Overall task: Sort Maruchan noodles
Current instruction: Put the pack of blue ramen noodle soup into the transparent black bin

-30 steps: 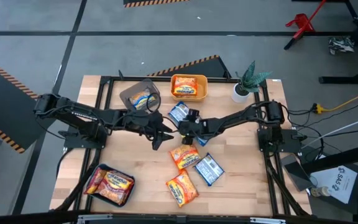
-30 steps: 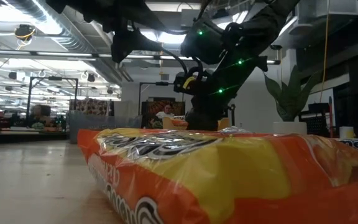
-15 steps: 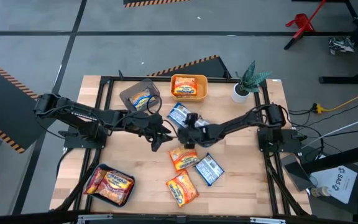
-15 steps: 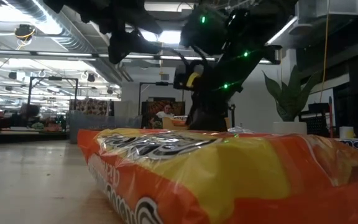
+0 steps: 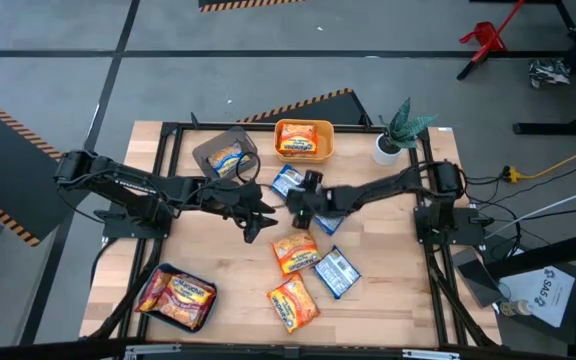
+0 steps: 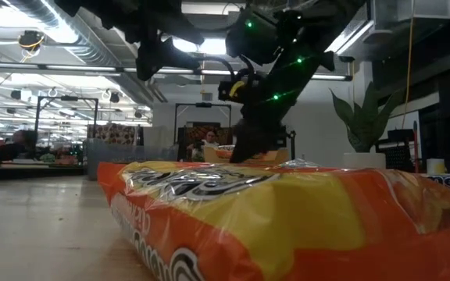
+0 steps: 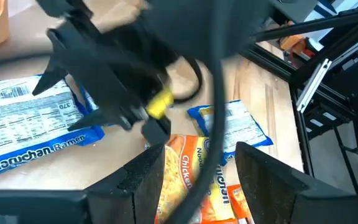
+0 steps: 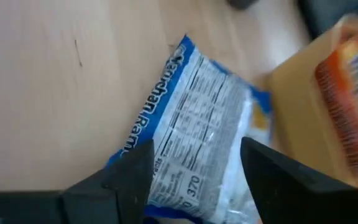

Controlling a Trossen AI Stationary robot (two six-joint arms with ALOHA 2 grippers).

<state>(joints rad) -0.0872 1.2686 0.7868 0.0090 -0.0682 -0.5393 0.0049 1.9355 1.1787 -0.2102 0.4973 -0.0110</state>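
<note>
Several Maruchan noodles packets lie flat on the wooden table: a blue one (image 5: 288, 182) at the far middle, a second blue one (image 5: 325, 223) partly under my right arm, a third (image 5: 336, 272), and two orange ones (image 5: 295, 250) (image 5: 293, 303). My right gripper (image 5: 297, 203) (image 8: 194, 186) hovers open over the far blue packet (image 8: 191, 143), its fingers apart with nothing between them. My left gripper (image 5: 261, 219) (image 7: 201, 186) hangs open just left of it, above the table, facing my right arm. A big orange packet (image 6: 287, 226) fills the front of the low view.
A grey bin (image 5: 226, 155) at the far edge holds a blue-and-yellow packet, and a yellow-orange bin (image 5: 304, 140) there holds an orange one. A black bin (image 5: 178, 297) at the near left holds red-pink packets. A potted plant (image 5: 398, 130) stands far right. Bare wood shows near the table's right side.
My right gripper dipped toward the table's near edge over the middle orange packet, then rose and drew back toward the far edge, above the far blue packet. No packet has moved.
</note>
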